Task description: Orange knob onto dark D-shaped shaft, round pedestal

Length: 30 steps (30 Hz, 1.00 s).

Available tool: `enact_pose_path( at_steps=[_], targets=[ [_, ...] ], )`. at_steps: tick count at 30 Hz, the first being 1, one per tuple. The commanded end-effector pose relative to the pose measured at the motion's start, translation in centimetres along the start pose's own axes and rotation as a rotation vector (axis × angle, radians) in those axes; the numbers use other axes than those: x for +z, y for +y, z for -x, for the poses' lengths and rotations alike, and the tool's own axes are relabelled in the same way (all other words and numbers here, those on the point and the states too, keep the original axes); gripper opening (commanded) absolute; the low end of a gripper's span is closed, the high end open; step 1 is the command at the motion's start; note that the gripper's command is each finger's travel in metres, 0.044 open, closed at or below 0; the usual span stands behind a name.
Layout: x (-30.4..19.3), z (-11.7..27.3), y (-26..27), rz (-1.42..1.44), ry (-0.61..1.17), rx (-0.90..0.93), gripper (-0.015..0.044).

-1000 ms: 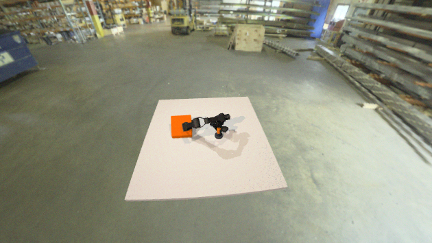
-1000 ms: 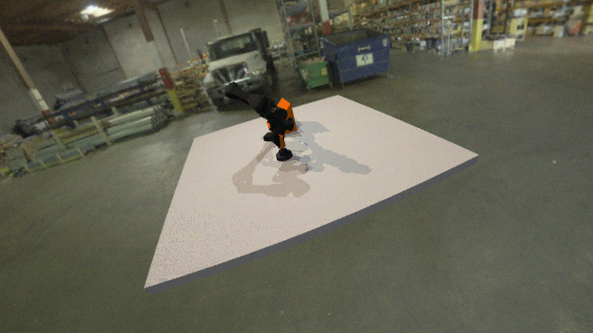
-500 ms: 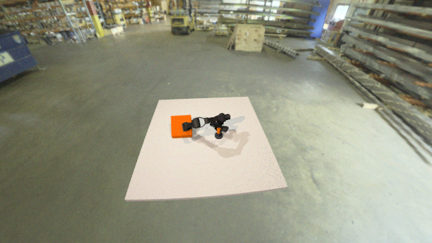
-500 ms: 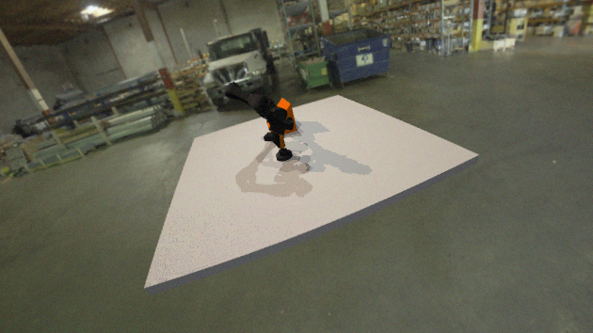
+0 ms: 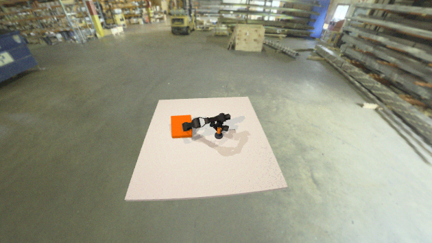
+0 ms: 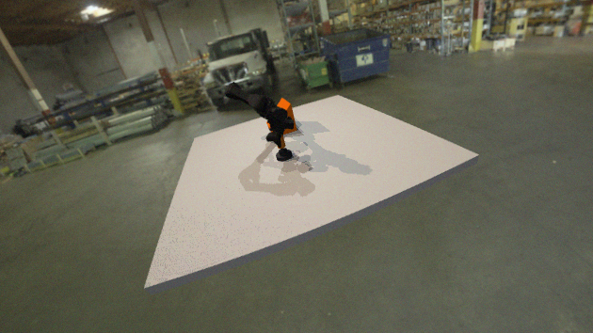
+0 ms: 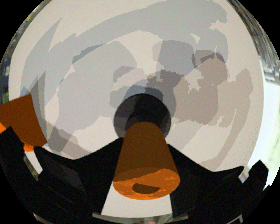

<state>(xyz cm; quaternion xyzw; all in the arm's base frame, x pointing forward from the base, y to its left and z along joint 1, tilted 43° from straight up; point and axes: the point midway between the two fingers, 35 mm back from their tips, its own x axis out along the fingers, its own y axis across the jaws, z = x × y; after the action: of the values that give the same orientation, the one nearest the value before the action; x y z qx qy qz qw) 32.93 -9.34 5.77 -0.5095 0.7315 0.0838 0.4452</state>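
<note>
The orange knob (image 5: 219,130) (image 6: 282,141) (image 7: 147,160) is a tapered cylinder with a dark hole in its near end in the wrist view. My gripper (image 7: 144,145) is shut on it, one black finger on each side. The round dark pedestal (image 5: 218,136) (image 6: 283,155) (image 7: 122,117) stands on the pale board (image 5: 206,175) (image 6: 376,150). The knob is over the pedestal, its far end overlapping the disc in the wrist view. The shaft cannot be made out, and the knob hides the near part of the pedestal. Whether a small gap remains between knob and pedestal cannot be told.
An orange block (image 5: 178,120) (image 6: 284,103) (image 7: 21,120) lies under the arm's base end, left of the pedestal in the top view. The dark arm (image 5: 196,122) (image 6: 258,102) reaches from it over the board. Arm shadows fall across the board around the pedestal.
</note>
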Motion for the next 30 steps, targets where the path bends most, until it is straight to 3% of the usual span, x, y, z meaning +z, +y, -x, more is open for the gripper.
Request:
enact_pose_path(
  at_steps=[1, 23, 30],
  targets=[
    [0.01, -0.01, 0.14, 0.008, -0.002, -0.002, 0.0000],
    [0.00, 0.28, 0.03, 0.008, -0.003, -0.002, 0.0000],
    [0.11, 0.29, -0.03, 0.207, -0.002, -0.002, 0.0000]
  ],
)
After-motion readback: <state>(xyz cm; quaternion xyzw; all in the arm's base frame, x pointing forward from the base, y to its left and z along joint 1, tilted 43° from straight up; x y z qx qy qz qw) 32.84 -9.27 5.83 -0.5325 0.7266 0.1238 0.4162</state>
